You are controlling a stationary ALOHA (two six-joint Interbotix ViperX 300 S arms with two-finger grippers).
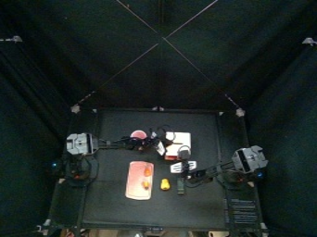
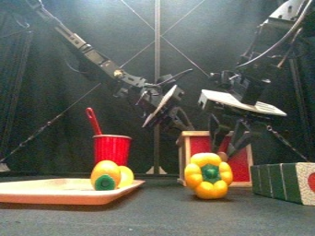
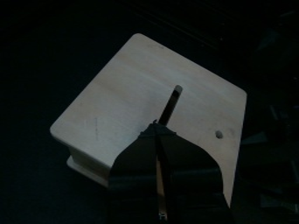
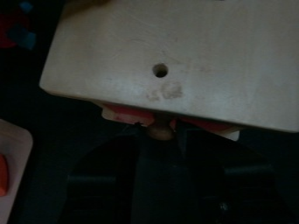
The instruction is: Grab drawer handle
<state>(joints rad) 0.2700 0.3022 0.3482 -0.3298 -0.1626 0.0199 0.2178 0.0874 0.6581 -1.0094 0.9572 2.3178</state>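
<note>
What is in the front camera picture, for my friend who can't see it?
Two black robot arms hang over a small red box with light wood trim in the middle of a dark table. In front sit a yellow pepper and, on a pink tray at the left, another pepper. A red cup stands behind the tray.

Readable text: none | labels or brands: none legible | numbers or signs: none | checked: top, front and both wrist views | entries: zero
</note>
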